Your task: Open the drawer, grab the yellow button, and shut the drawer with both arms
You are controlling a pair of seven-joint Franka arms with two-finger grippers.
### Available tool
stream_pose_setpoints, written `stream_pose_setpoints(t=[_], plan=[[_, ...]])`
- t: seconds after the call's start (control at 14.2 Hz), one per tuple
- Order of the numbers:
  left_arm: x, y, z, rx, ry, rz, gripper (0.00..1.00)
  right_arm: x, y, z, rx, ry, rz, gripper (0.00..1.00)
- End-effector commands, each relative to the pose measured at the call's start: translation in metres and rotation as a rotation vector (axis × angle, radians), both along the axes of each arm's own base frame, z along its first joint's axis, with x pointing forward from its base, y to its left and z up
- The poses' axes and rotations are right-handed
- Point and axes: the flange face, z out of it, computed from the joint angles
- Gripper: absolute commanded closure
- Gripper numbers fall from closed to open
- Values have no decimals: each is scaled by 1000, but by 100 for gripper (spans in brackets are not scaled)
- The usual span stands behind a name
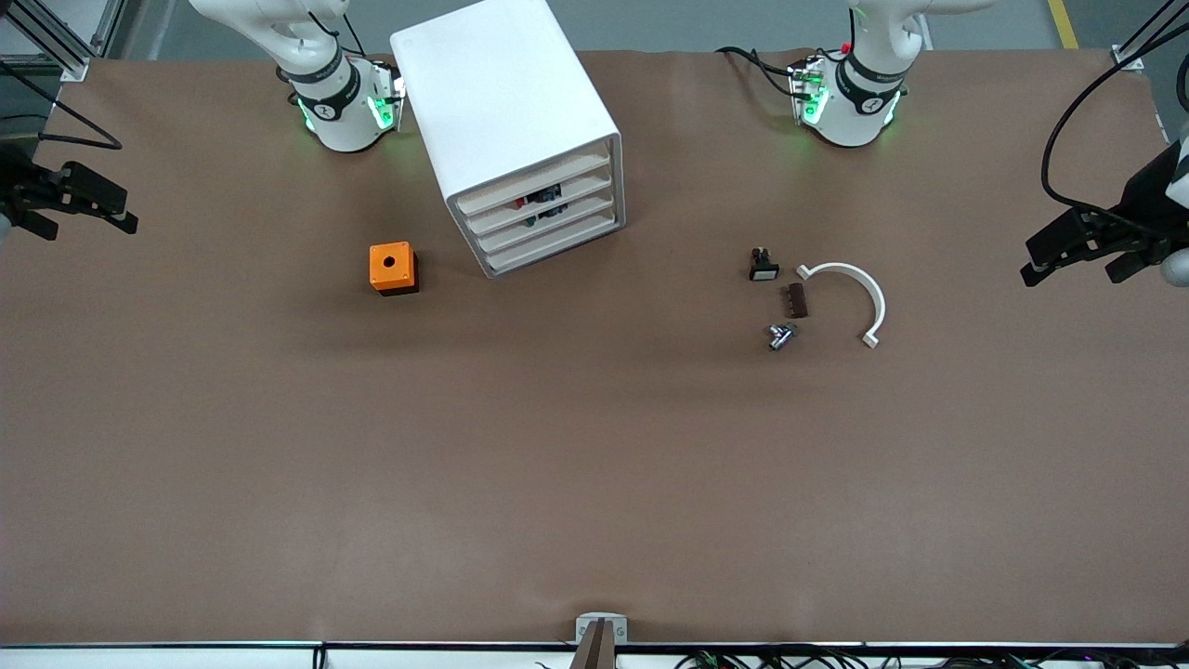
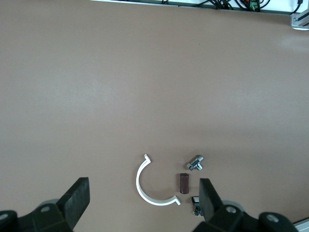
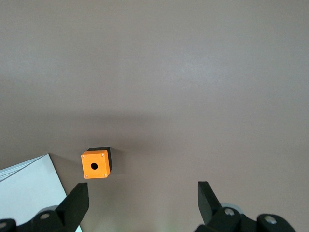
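Observation:
The white cabinet [image 1: 506, 121] stands between the two arm bases, and its corner shows in the right wrist view [image 3: 26, 193]. Its four white tray drawers [image 1: 548, 223] are all shut. Small dark parts show through the gaps between the upper drawer fronts. I cannot make out the button among them. My left gripper [image 1: 1045, 260] hangs open and empty over the left arm's end of the table; it also shows in the left wrist view [image 2: 144, 198]. My right gripper [image 1: 125, 212] hangs open and empty over the right arm's end; it also shows in the right wrist view [image 3: 142, 200].
An orange cube with a hole [image 1: 392, 267] [image 3: 95, 165] sits beside the cabinet toward the right arm's end. Toward the left arm's end lie a small black part with a white face [image 1: 764, 266] [image 2: 196, 199], a brown block [image 1: 796, 300], a metal fitting [image 1: 780, 335] and a white half-ring clamp [image 1: 850, 297] [image 2: 145, 191].

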Motion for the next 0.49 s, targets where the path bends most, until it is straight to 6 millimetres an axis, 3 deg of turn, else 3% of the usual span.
stream_pose_setpoints(t=[0.0, 0.21, 0.42], plan=[[-1, -2, 5, 15, 5, -6, 0, -3, -1, 1, 4, -8, -13, 0], [-1, 3, 5, 14, 8, 1, 0, -3, 0, 1, 4, -6, -11, 0], [3, 14, -10, 16, 46, 19, 0, -3, -1, 1, 4, -6, -13, 0]])
